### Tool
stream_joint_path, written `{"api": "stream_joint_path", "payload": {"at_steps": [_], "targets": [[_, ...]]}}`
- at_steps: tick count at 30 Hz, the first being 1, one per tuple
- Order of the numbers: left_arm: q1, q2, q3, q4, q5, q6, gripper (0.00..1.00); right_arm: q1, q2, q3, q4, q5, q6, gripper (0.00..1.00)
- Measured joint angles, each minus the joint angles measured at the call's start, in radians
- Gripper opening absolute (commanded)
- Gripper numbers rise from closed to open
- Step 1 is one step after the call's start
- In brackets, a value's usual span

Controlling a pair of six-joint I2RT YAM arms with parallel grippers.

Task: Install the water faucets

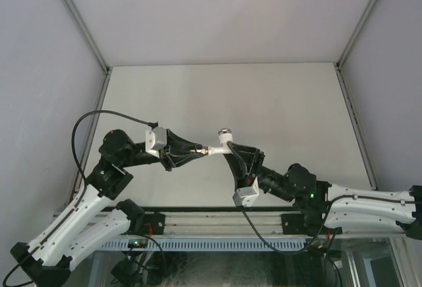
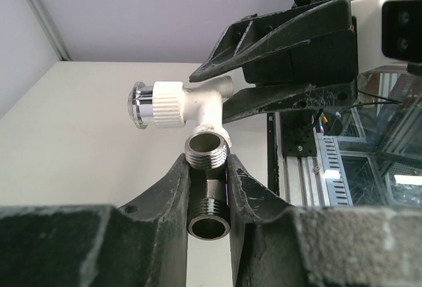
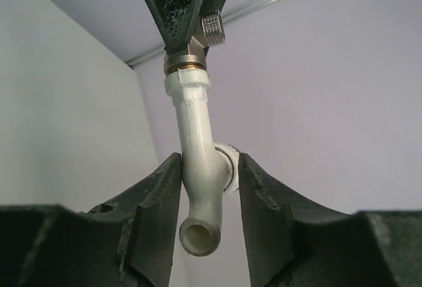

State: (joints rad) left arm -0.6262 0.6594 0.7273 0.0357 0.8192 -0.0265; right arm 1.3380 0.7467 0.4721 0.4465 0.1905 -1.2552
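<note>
Both grippers meet in mid-air above the white table. My left gripper is shut on the short dark-grey metal fitting, which lies threaded-end forward between its fingers in the left wrist view. My right gripper is closing on the white bent tap, whose silvery end points away. In the right wrist view the tap stands between the fingers. The fitting's far end meets the tap's socket; how deep it sits I cannot tell.
A metal rail with the arm bases runs along the near table edge. White enclosure walls and metal corner posts close the back and both sides. A black cable loops beside the left arm.
</note>
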Motion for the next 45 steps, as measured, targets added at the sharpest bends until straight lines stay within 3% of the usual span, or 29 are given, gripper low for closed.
{"api": "stream_joint_path", "payload": {"at_steps": [6, 7, 9, 10, 15, 19, 30, 41, 45], "targets": [[-0.001, 0.002, 0.0, 0.013, 0.014, -0.001, 0.0, -0.022, -0.046, 0.045, -0.123, -0.055, 0.146, 0.21], [-0.001, 0.002, 0.0, 0.014, 0.015, -0.005, 0.0, -0.028, -0.05, 0.056, -0.146, -0.065, 0.172, 0.25], [-0.001, 0.002, 0.0, 0.015, 0.019, -0.01, 0.0, -0.043, -0.055, 0.076, -0.184, -0.09, 0.216, 0.49], [-0.001, 0.003, 0.0, 0.016, 0.021, -0.012, 0.0, -0.055, -0.059, 0.084, -0.202, -0.108, 0.244, 0.54], [-0.001, 0.016, 0.0, 0.011, 0.042, -0.01, 0.0, -0.095, -0.075, 0.108, -0.233, -0.166, 0.336, 0.59], [-0.001, 0.026, 0.0, 0.007, 0.056, -0.009, 0.0, -0.1, -0.058, 0.111, -0.235, -0.163, 0.352, 0.54], [0.002, 0.028, 0.0, -0.006, 0.038, -0.044, 0.0, -0.122, -0.014, 0.148, -0.309, -0.184, 0.393, 0.02], [-0.005, 0.034, 0.0, 0.001, 0.032, -0.06, 0.0, -0.329, -0.039, 0.209, -0.383, -0.517, 0.752, 0.0], [-0.006, 0.034, 0.0, 0.007, 0.042, -0.061, 0.0, -0.348, -0.039, 0.225, -0.391, -0.56, 0.812, 0.0]]}}
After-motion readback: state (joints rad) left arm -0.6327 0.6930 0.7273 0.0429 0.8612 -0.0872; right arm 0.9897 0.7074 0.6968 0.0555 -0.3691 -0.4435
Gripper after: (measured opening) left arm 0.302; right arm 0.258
